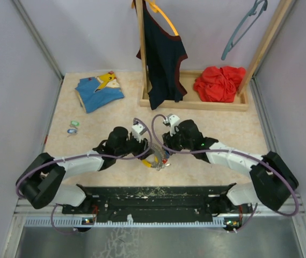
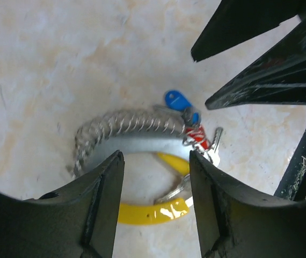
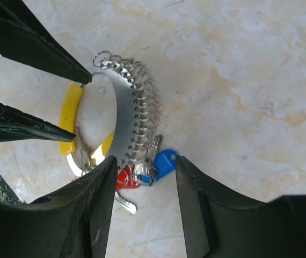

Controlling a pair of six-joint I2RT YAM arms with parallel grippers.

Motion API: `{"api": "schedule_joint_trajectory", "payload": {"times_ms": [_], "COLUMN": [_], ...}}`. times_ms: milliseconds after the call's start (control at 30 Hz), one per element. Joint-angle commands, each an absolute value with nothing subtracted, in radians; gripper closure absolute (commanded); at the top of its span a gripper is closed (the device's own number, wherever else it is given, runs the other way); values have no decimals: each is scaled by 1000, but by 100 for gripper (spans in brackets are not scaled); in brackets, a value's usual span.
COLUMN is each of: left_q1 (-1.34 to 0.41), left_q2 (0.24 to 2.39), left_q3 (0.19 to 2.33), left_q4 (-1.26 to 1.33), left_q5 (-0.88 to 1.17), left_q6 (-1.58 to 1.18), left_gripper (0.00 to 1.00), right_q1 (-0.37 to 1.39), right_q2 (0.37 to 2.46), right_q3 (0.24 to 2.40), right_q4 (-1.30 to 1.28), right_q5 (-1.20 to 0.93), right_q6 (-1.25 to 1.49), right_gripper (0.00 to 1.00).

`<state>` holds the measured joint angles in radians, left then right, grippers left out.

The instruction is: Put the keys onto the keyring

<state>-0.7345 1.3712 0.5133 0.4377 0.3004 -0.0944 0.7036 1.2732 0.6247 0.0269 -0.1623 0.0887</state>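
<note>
Shows the keyring (image 3: 122,115), a curved metal band wrapped in wire coil, lying flat on the marbled tabletop (image 1: 223,126) at mid-table, where both arms converge. Carries a yellow tag (image 3: 70,115) along one side and a small red piece (image 3: 123,177) at one end. Has a blue teardrop fob (image 3: 165,161) and a small silver key (image 3: 126,204) touching that same end; cannot tell whether these are threaded on or merely lying against it.

Places the left gripper (image 2: 157,161) over the ring from one side, fingers (image 2: 102,209) spread wide and released. Straddles the yellow tag, with the coiled band just beyond the tips. Places the right gripper (image 3: 145,161) opposite, tips facing the left one's, likewise spread and released, with the red piece and the blue fob between its tips. Cannot tell whether any pad touches the ring.

Locates the mint-green key (image 1: 74,124) and the blue key (image 1: 72,130) well apart from both claws, near the table's left edge in the top view, side by side and almost touching.

Also shows, at the far side, a folded blue garment (image 1: 99,91), a wooden rack (image 1: 196,104) with a dark tank top (image 1: 161,59) hanging, and a crumpled red cloth (image 1: 220,83) on the rack's base.
</note>
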Motion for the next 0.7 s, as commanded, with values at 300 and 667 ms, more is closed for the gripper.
{"api": "schedule_joint_trajectory", "payload": {"times_ms": [300,667], "left_q1": [-622,-609], "left_q2": [1341,1439], "left_q3": [462,451], "left_q4": [308,372], "left_q5": [302,302], "left_q6": [-278,-330], "left_gripper": [43,44], "right_q1": [692,693], "right_q2": [1537,1693], "right_q3": [842,869], "right_q4": [1,32], "right_q5": [-239,-282], "right_q6": [177,244], "right_gripper": [60,68]}}
